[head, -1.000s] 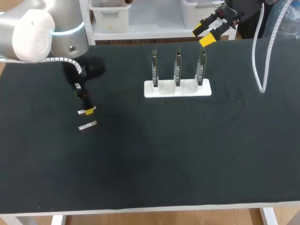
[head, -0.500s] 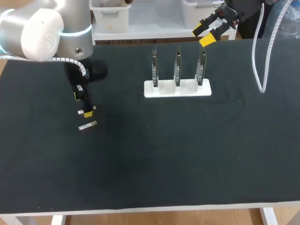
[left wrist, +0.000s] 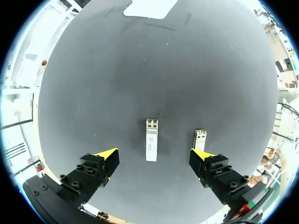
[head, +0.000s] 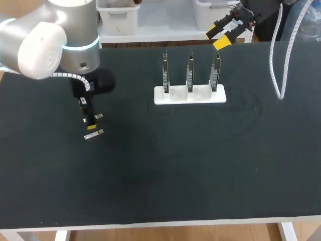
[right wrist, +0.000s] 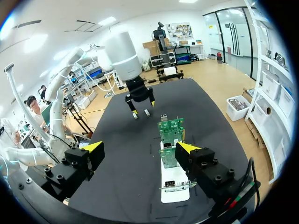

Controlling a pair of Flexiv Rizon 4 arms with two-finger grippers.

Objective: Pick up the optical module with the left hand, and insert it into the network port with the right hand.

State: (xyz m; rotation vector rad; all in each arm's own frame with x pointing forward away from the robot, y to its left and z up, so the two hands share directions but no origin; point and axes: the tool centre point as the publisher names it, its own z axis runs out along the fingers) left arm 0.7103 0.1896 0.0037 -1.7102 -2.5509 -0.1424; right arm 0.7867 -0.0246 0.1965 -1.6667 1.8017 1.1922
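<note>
Two small silver optical modules lie side by side on the black table, one nearer the front and one behind it. My left gripper hangs just over them, open. In the left wrist view one module lies on the table midway between the yellow tips of that gripper, touching neither. The other module lies just ahead of one fingertip. My right gripper is open and empty, above the table's back edge behind the white stand. Three upright circuit boards stand on it, ahead of the right gripper.
A white cable hangs down onto the table at the back right. The black mat stretches bare across the middle and front. The stand sits at the back centre.
My left gripper has barely moved and is still over the two modules. The right arm and the modules have not moved.
</note>
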